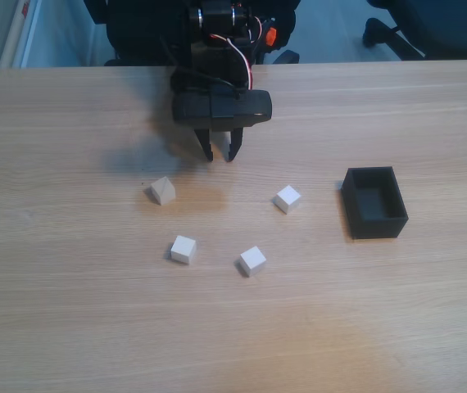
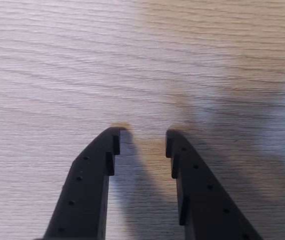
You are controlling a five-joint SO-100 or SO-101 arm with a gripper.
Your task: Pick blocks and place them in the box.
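Nothing boxed yet: four small off-white cubes [image 1: 162, 191] [image 1: 287, 198] [image 1: 183, 249] [image 1: 252, 260] lie scattered on the wooden table [image 1: 70, 327], black open-topped box [image 1: 374, 202] empty, black two-finger gripper [image 1: 221, 155] parted, holding nothing.

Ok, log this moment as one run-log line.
gripper: open, empty, above table | blocks: four loose on table | box: empty | phase: before first pick
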